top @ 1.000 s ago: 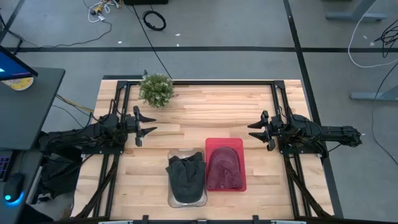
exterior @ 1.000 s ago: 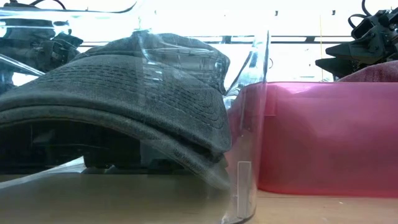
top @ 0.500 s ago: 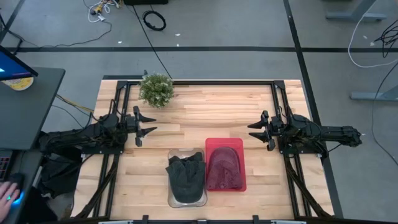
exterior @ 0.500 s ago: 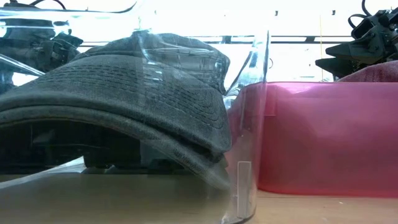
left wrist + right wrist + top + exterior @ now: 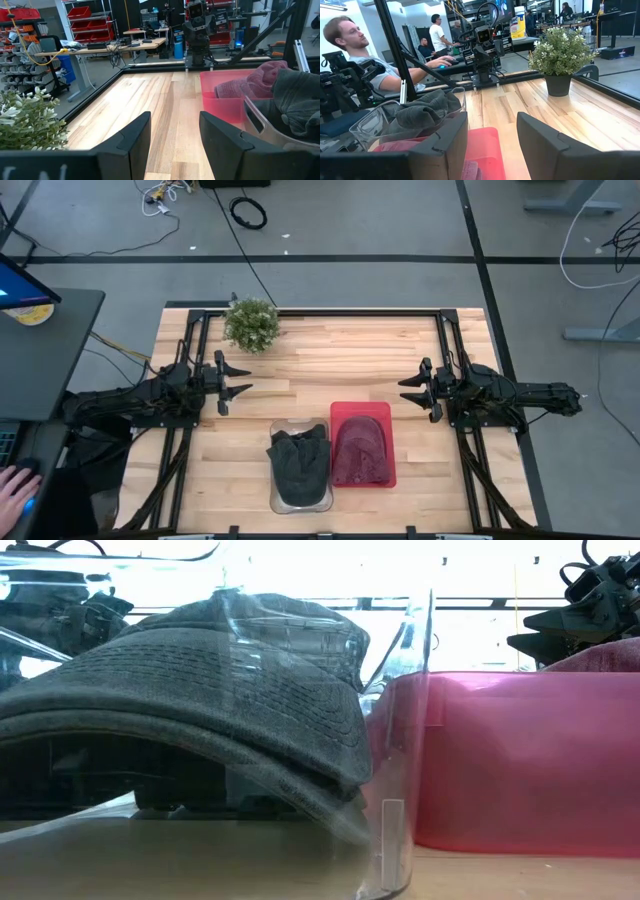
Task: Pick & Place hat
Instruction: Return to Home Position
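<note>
Black cap (image 5: 300, 463), faded charcoal, stitched brim, in clear bin (image 5: 274, 498) at 6 o'clock; red cap (image 5: 360, 450), seemingly crumpled, in red bin (image 5: 391, 442) alongside. Left gripper (image 5: 243, 380) at 9, right gripper (image 5: 403, 391) at 3, both part open, empty

Bright even light, glaring low-view backdrop.

No word, number or brand can be read in any of the views. Pale, letter-like marks run along the dark body of the left gripper (image 5: 174, 120), at the near edge of its wrist view, but they are too blurred to make out. A white canister (image 5: 518, 22) far back in the room bears coloured printing that is too small to read.
</note>
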